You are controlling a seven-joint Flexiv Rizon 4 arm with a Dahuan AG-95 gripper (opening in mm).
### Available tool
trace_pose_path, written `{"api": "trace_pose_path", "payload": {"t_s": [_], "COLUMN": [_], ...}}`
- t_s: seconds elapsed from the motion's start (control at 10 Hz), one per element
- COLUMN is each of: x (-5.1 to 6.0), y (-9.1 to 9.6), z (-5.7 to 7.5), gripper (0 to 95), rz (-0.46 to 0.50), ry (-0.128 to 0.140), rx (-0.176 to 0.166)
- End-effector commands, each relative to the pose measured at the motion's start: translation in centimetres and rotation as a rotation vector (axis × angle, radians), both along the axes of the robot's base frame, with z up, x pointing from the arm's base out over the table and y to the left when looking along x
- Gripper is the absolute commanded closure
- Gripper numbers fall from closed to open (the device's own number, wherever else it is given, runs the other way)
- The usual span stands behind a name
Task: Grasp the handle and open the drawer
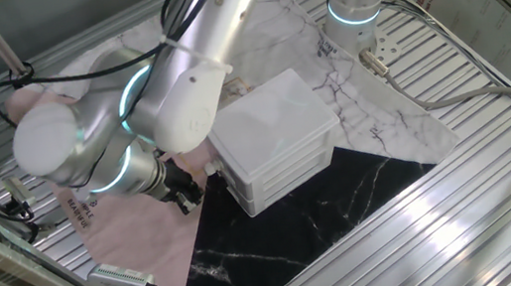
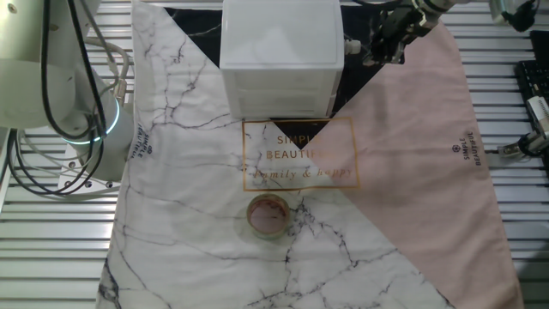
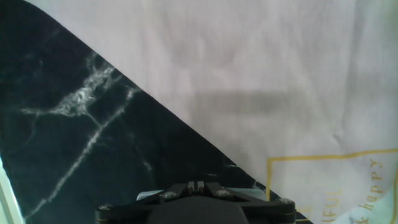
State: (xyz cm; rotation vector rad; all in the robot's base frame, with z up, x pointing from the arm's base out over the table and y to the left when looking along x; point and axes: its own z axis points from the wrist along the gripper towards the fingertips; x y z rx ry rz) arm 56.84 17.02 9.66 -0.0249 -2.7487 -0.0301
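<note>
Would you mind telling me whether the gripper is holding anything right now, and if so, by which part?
Nothing is held. The gripper hangs beside the white cabinet, over the cloth; the hand view shows only cloth below it, and no handle.

A silver robot arm with glowing teal rings at its joints bends down from the upper part of one fixed view, its elbow folded low. At its end, the black gripper points downward and hangs close above the surface. In the other fixed view the gripper appears near the top edge; whether its fingers are spread or closed cannot be told.
</note>
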Motion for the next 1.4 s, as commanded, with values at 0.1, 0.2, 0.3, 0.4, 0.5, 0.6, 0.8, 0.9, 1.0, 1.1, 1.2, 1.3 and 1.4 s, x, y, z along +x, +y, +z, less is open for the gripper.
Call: {"api": "trace_pose_path", "payload": {"t_s": [0.1, 0.2, 0.3, 0.4, 0.5, 0.6, 0.8, 0.9, 1.0, 1.1, 1.2, 1.3, 1.4], "x": [-0.3, -0.5, -0.6, -0.8, -1.0, -1.1, -1.3, -1.4, -1.5, -1.5, -1.5, -1.5, -1.6], "y": [-0.2, -0.3, -0.3, -0.5, -0.5, -0.5, -0.6, -0.7, -0.7, -0.7, -0.7, -0.7, -0.8], "z": [-0.2, -0.3, -0.4, -0.5, -0.6, -0.7, -0.9, -1.0, -1.0, -1.1, -1.1, -1.1, -1.1], "gripper": [95.0, 95.0, 95.0, 95.0, 95.0, 95.0, 95.0, 95.0, 95.0, 95.0, 95.0, 95.0, 76.0], "rz": [0.0, 0.0, 0.0, -0.001, 0.0, -0.002, -0.003, -0.004, -0.005, -0.005, -0.008, -0.007, 0.008], "ry": [0.009, 0.012, 0.012, 0.014, 0.016, 0.018, 0.023, 0.025, 0.03, 0.03, 0.032, 0.031, 0.03], "rx": [0.004, 0.004, 0.005, 0.007, 0.007, 0.009, 0.011, 0.014, 0.015, 0.015, 0.016, 0.018, 0.029]}}
